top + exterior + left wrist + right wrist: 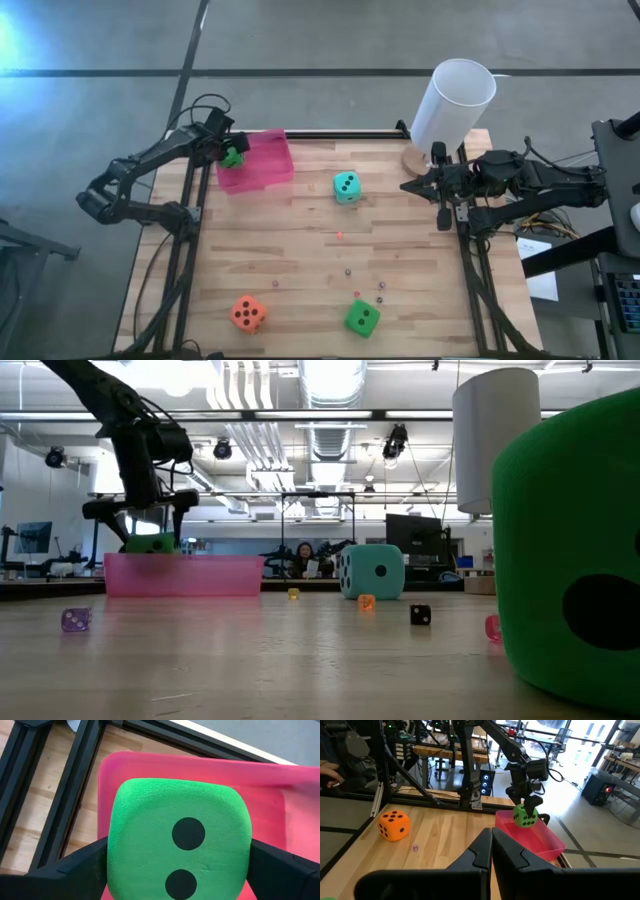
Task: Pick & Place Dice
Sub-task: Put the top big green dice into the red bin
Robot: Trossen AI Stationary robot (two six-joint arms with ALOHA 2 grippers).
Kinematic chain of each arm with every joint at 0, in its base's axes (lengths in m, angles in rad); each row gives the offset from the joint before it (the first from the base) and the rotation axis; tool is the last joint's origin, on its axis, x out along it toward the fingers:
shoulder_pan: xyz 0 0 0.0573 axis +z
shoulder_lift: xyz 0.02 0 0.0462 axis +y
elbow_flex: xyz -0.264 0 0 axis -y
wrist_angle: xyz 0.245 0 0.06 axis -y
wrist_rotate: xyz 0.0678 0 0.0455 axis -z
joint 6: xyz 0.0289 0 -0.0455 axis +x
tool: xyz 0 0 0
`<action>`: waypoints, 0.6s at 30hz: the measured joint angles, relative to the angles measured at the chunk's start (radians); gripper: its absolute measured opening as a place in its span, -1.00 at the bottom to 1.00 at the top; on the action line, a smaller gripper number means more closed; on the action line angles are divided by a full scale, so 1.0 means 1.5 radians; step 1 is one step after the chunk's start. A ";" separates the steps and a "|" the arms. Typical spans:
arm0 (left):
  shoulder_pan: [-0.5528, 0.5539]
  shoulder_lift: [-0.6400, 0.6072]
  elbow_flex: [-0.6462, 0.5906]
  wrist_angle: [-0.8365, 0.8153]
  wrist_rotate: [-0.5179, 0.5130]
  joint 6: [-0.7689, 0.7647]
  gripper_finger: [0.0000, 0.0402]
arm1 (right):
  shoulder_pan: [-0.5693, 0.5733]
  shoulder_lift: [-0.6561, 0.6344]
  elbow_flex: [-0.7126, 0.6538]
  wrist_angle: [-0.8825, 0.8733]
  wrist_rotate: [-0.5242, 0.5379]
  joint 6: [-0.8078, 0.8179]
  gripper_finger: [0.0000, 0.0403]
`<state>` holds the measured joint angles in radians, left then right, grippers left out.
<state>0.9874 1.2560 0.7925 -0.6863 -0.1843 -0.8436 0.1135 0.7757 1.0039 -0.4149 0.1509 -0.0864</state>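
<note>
Green die (177,847) sits between my left tool's (232,155) wide-spread fingers in the pink tray (270,170). It looks foam-soft and light, so I'd take such dice across flat opposite faces. My right tool (443,213) waits closed at the tabletop's edge.

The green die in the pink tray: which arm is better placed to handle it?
Left. Its tool has its open fingers around the green die in the pink tray, so it has nothing left to release. The right tool is shut and empty near the white cylinder, far from the tray.
</note>
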 joint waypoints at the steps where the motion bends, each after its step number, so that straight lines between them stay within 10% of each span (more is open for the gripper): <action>1: 0.000 0.000 0.000 0.004 0.000 0.000 0.93 | 0.000 0.000 0.000 0.000 0.000 0.000 -0.96; 18: 0.000 0.000 0.000 0.020 0.000 -0.001 0.95 | 0.000 0.000 0.000 0.000 0.000 0.000 -0.96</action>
<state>0.9874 1.2560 0.7925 -0.6565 -0.1841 -0.8453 0.1131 0.7757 1.0039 -0.4149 0.1509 -0.0864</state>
